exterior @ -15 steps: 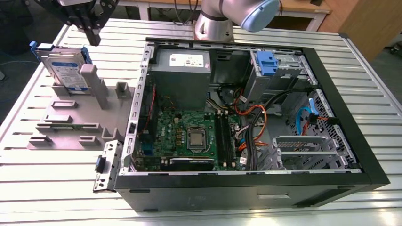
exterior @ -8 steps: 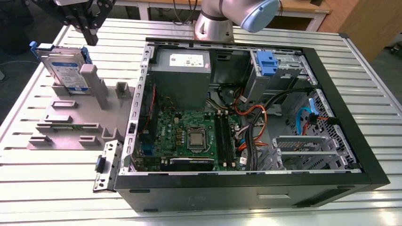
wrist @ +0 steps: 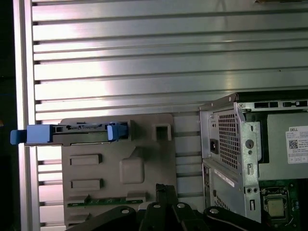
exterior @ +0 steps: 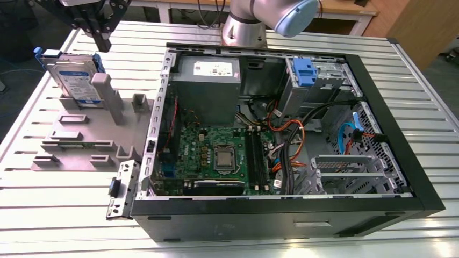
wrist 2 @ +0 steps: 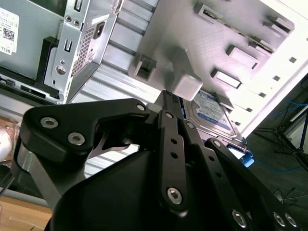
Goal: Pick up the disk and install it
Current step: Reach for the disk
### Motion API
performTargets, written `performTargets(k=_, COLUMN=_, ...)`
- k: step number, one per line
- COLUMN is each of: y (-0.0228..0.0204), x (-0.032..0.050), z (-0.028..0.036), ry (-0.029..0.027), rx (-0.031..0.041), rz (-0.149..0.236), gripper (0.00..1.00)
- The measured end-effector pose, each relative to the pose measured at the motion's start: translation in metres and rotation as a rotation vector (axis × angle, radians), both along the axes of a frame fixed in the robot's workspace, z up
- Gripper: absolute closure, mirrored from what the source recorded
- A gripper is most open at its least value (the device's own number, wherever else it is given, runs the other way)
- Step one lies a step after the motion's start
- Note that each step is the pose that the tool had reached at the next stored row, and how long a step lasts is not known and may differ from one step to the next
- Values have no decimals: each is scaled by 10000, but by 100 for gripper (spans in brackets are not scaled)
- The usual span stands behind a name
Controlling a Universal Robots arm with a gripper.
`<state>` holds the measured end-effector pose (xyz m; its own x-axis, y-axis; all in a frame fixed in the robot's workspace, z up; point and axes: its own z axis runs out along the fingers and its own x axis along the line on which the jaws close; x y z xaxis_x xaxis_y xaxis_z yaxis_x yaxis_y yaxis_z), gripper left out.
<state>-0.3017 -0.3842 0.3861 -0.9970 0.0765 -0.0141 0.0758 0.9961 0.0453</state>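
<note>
Closed and empty, the end effector (exterior: 102,45) hangs near the upright hard drive (exterior: 75,80) in its grey holder (exterior: 79,142), at the exterior view's left.

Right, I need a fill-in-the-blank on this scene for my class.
The disk stands on edge in a grey holder; its carrier frame is ____.
The holder sits on the exterior view's ____ of the computer case.
The case's side is ____, showing the motherboard.
Missing: blue, left, open.

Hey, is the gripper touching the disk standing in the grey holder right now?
Apart. In the first wrist view the gripper sits clear of the disk, with bare grey holder between them.
</note>
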Motion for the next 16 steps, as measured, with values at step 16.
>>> performTargets(k=16, y=3, x=-47, z=0, ry=0, rx=0, rz=1, gripper=89)
